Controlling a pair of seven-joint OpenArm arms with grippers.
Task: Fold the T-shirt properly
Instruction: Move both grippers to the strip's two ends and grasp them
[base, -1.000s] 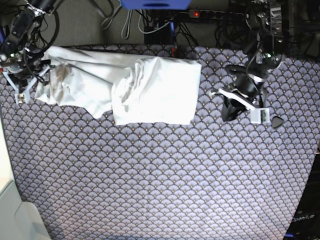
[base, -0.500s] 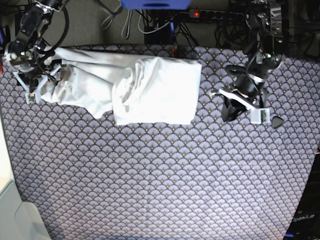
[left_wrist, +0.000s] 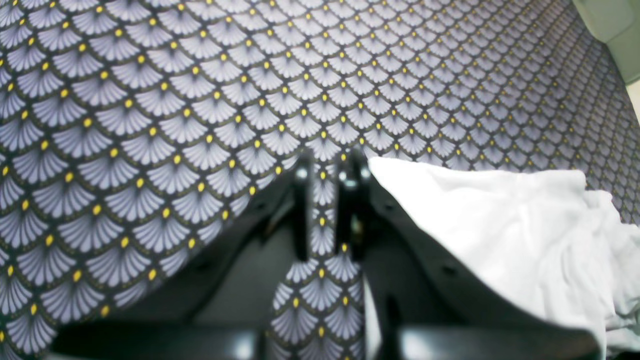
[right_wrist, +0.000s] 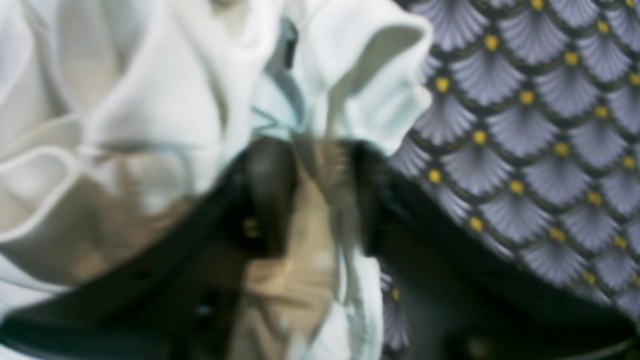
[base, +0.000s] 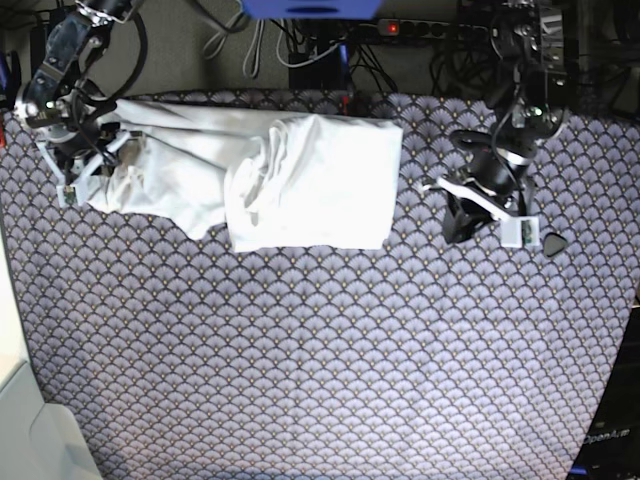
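The white T-shirt (base: 310, 180) lies at the back of the table, its right part folded into a neat rectangle and its left part crumpled. My right gripper (base: 85, 168) is at the shirt's left end. In the right wrist view this gripper (right_wrist: 315, 165) is closing on a fold of the T-shirt (right_wrist: 165, 90). My left gripper (base: 458, 228) is above the cloth to the right of the shirt, apart from it. In the left wrist view the left gripper (left_wrist: 325, 172) has its jaws close together and holds nothing, with the T-shirt (left_wrist: 500, 240) beside it.
A purple-grey scallop-patterned cloth (base: 330, 350) covers the table. Cables and a power strip (base: 400, 28) lie behind the back edge. A small black object (base: 555, 243) sits by the left arm. A white surface (base: 25, 430) is at the front left corner.
My right gripper has moved right and slightly back onto the shirt's left end, and the cloth there has bunched inward. The left arm has not moved.
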